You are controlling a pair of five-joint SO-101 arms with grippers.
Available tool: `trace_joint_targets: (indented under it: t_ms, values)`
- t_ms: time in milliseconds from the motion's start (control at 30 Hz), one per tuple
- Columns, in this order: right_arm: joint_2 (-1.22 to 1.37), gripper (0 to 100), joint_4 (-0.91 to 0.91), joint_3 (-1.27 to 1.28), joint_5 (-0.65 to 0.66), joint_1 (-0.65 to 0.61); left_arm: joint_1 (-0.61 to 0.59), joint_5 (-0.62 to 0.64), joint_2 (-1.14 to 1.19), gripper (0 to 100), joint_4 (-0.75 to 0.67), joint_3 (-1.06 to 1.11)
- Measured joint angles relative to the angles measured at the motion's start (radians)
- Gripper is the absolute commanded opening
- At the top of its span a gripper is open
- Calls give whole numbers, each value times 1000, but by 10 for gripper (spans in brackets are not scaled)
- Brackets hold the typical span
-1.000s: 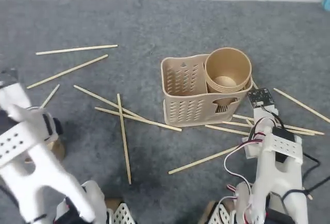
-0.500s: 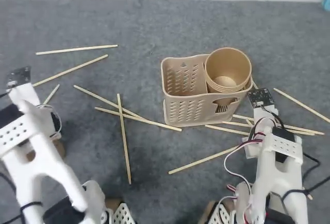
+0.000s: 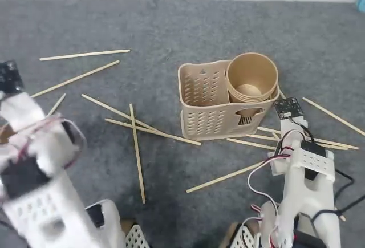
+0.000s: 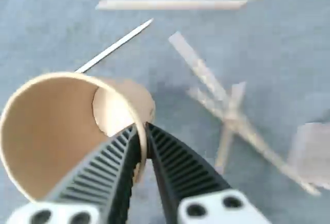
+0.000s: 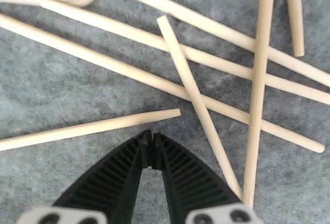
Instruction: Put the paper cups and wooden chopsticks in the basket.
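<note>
high view, from the left: the left gripper is clamped on the wall of one paper cup, one finger inside, one outside, at the table's far left edge. six loose wooden chopsticks lie on the grey carpet left of the basket. the basket's right end holds a nested cup stack, count unclear. at least five more sticks lie near its front and right. the right gripper, jaws pressed together, holds nothing above seven crossed sticks

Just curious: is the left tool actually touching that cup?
Touching. The left wrist view shows the tool shut on the cup wall.
</note>
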Motion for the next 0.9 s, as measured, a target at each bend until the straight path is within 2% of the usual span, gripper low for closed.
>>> trace_joint_targets:
  t_ms: [200, 433, 567, 700, 800, 900]
  values:
    - [0, 8, 0, 0, 0, 0, 321, 190, -15, 13, 46, -226]
    - [0, 8, 0, 0, 0, 0, 651, 293, 169, 13, 18, -434]
    - [0, 8, 0, 0, 0, 0, 858, 348, 207, 13, -101, -480]
    - [0, 8, 0, 0, 0, 0, 1013, 364, 222, 13, -272, -486]
    - [0, 8, 0, 0, 0, 0, 1085, 359, 253, 13, -390, -479]
    - [0, 8, 0, 0, 0, 0, 1122, 292, 284, 13, -508, -436]
